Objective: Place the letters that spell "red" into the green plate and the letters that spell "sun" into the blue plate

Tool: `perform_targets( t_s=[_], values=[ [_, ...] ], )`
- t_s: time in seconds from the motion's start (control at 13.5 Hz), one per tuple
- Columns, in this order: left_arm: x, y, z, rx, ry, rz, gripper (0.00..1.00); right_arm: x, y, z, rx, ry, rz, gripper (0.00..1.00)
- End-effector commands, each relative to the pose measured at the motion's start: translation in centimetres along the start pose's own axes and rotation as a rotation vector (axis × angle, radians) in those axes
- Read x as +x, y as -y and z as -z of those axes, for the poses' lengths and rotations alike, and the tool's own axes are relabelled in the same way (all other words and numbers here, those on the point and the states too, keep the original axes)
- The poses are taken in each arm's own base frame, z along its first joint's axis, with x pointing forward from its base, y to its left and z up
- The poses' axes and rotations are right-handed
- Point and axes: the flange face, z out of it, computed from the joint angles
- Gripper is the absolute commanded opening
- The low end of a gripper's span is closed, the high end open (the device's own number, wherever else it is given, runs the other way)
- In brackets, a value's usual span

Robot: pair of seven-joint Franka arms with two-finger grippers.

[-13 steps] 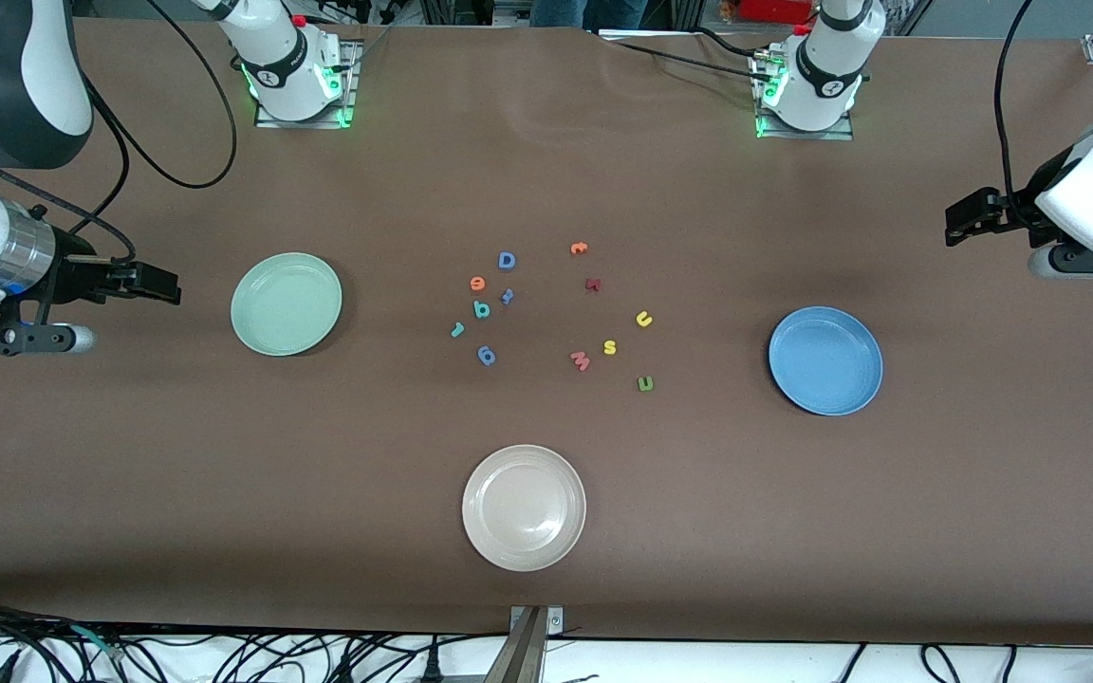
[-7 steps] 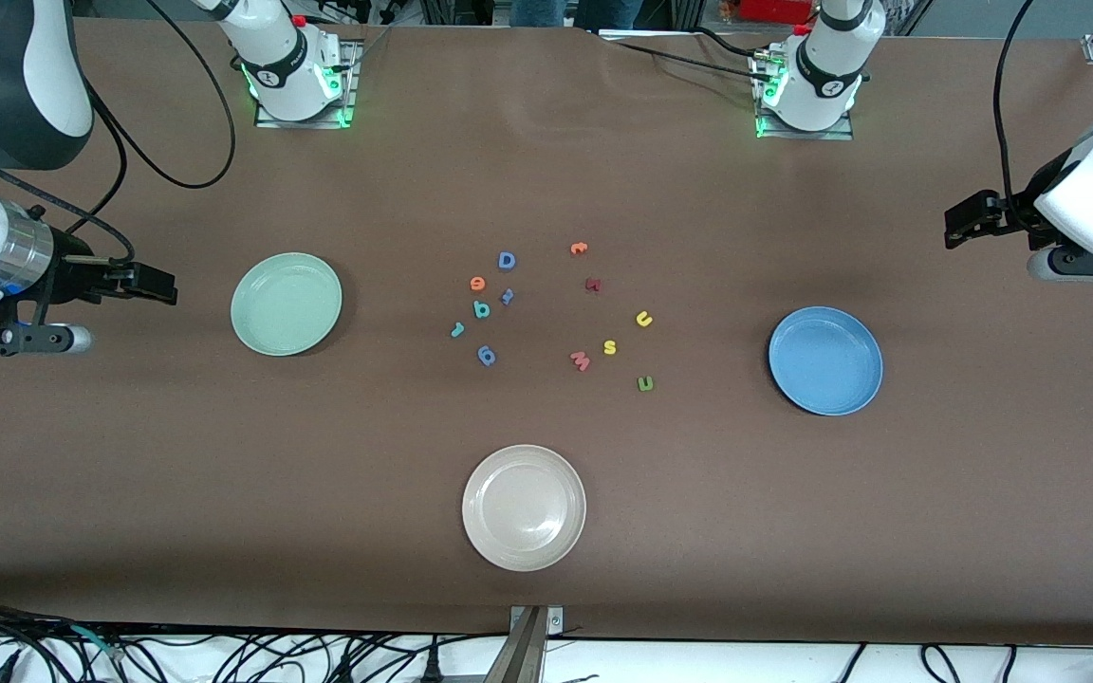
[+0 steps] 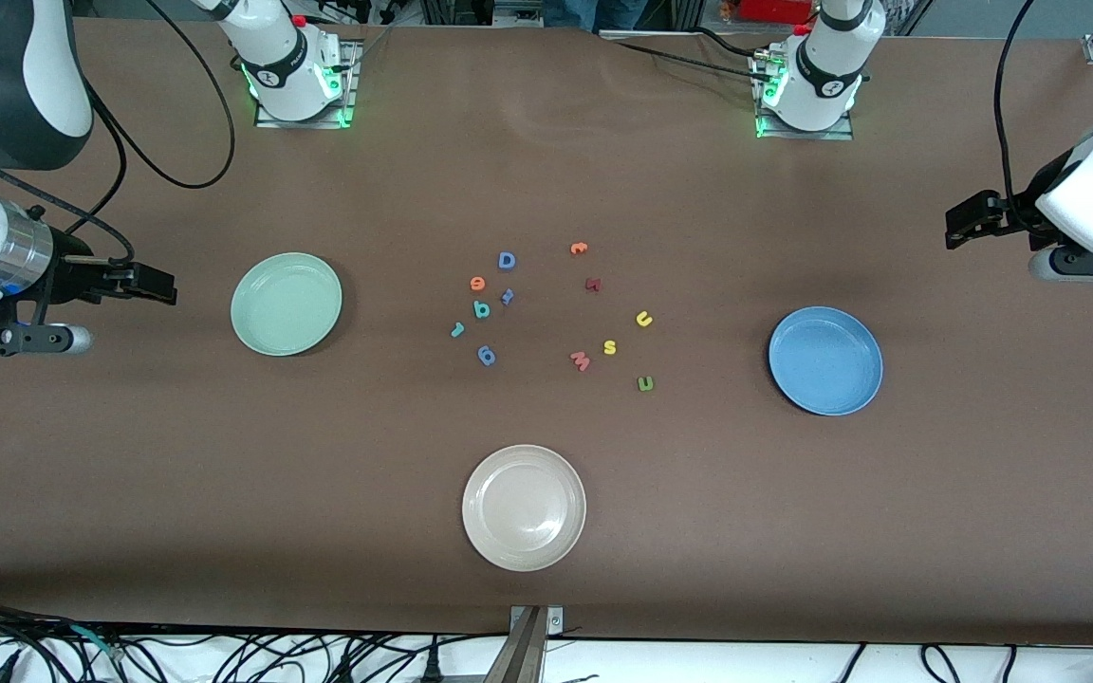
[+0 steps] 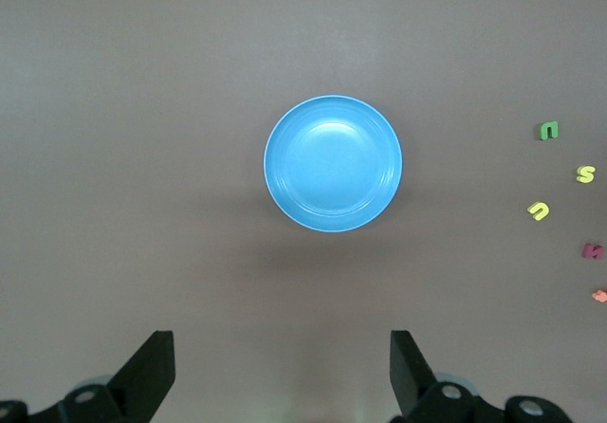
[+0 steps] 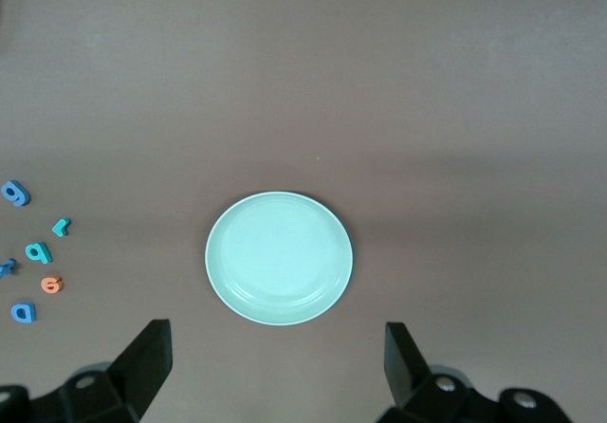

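The pale green plate lies toward the right arm's end of the table and the blue plate toward the left arm's end. Between them lie the foam letters: teal r, orange e, teal d, yellow s, yellow u, green n. My right gripper hangs open and holds nothing, over the table beside the green plate. My left gripper hangs open and holds nothing, over the table beside the blue plate.
A beige plate lies nearer the front camera than the letters. Among the letters are a blue D, an orange t-like one, a dark red one, a pink w and two small blue ones.
The right gripper has not moved. Nothing on the table has moved.
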Motion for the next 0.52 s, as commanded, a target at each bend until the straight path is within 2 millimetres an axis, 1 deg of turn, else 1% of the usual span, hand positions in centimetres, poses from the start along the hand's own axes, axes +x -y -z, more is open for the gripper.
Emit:
perform_targets(
  t_s=[0.0,0.45],
  values=[
    [0.47,0.39,0.64,-0.013,-0.01,-0.013,1.0,-0.36,-0.28,0.23,-0.014,-0.004,0.0,0.99],
    [0.51,0.32,0.63,-0.011,-0.01,-0.013,1.0,-0.41,-0.29,0.19,-0.014,0.001,-0.001,0.99]
  ],
)
